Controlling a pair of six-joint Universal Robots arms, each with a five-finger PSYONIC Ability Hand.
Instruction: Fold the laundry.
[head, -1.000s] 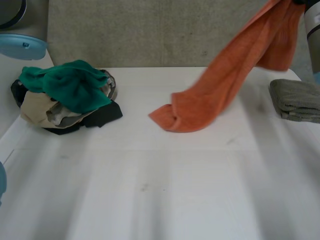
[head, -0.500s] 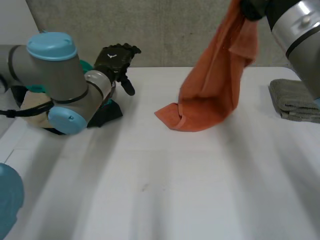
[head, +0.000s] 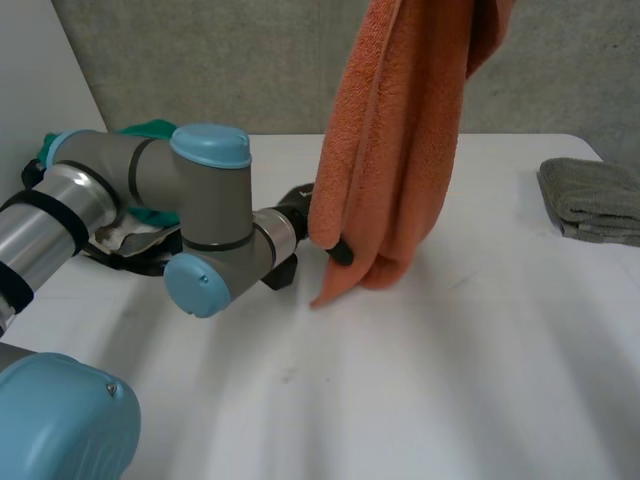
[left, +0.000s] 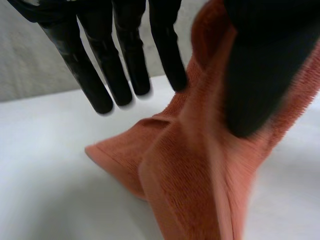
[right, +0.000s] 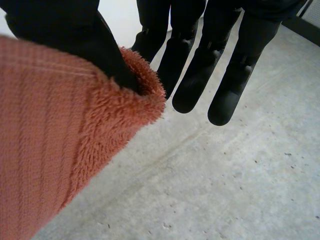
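The right hand (right: 225, 45) holds the orange towel (head: 400, 150) up high. In the right wrist view its thumb presses the towel's fuzzy top edge against a finger, so it is pinching the cloth, while the other fingers (right: 192, 75) stick out straight beyond the edge.

From that grip the towel hangs down in long folds over the middle of the table (head: 450, 390). Its lowest corner touches the tabletop and bunches a little there.

The left arm (head: 205, 215) reaches in across the table from the left side. The left hand (head: 300, 205) is at the towel's lower part, partly hidden behind the cloth in the head view, with one dark fingertip showing at the near edge of the folds. In the left wrist view its fingers (left: 107, 65) are straight and spread on one side of the towel. The thumb is on the other side, so the cloth hangs between them. The hand looks open rather than pinching, though the thumb is blurred and I cannot say whether it presses the towel.

A pile (head: 150, 130) of mixed laundry with a green piece on top lies at the table's far left, behind the left arm. A folded grey cloth (head: 590, 200) lies at the right edge, well apart from the towel.
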